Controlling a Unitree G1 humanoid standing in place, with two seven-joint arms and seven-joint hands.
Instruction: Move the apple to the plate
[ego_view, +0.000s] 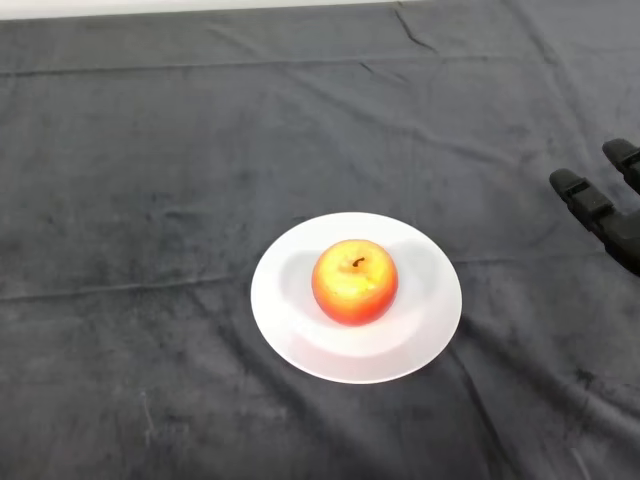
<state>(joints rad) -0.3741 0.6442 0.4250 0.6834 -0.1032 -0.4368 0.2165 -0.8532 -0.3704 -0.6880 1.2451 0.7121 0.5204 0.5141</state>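
A red and yellow apple (354, 281) stands upright, stem up, in the middle of a white plate (420, 330) at the centre of the table. My black hand (608, 218) shows at the right edge of the view, well to the right of the plate and apart from it. Its fingers (583, 196) are straight, point up and to the left, and hold nothing. The rest of the hand and the arm are cut off by the view's edge.
The table is covered with a dark wrinkled cloth (150, 200). A pale strip (200, 5) runs along the far edge at the top.
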